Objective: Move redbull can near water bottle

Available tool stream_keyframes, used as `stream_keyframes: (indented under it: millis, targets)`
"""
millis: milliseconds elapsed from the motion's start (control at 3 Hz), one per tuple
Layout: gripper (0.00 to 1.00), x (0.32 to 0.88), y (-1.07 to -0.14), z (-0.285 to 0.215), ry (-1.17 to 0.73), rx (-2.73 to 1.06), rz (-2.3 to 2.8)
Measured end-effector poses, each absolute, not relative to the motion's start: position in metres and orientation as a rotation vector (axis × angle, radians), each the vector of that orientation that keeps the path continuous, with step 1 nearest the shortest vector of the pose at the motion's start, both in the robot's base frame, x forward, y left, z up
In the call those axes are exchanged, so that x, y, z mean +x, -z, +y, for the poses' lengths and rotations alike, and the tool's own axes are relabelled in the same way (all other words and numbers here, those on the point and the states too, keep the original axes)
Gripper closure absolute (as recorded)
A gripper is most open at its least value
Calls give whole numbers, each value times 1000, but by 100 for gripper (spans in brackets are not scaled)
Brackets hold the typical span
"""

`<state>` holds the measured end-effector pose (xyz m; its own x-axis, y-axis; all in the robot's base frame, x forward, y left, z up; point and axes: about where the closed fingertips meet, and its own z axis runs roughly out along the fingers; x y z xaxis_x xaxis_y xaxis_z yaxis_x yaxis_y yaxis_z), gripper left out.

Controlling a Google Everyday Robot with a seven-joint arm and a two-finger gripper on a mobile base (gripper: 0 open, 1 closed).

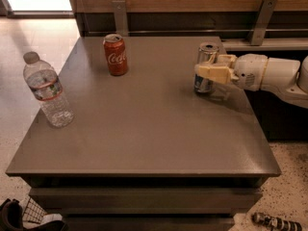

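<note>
Your table (144, 143) fills most of the view. The white arm (274, 73) reaches in from the right edge, stretched out roughly level above the table's right side. Its far end is cut off by the frame, so you can't see how it's mounted.

The water bottle (48, 93) stands over at the left edge, leaning a little in the shot, cap up. The red Coke can (116, 55) is upright near the back.

The redbull can (208, 53) is at the back right, well apart from the bottle. It's standing, long axis vertical, open top facing up. The gripper (204, 71) comes at it sideways and is clamped around its middle. The near finger crosses the front, so that band of the can is hidden, and the far finger is behind it. I can't tell if the can's base touches the table.
</note>
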<state>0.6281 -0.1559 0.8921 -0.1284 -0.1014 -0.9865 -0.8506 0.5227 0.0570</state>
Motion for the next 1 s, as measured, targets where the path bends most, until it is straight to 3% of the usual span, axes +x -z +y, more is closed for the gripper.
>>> stream_keyframes:
  millis: [1000]
  targets:
    - [100, 515, -968, -11, -903, -953, 1509]
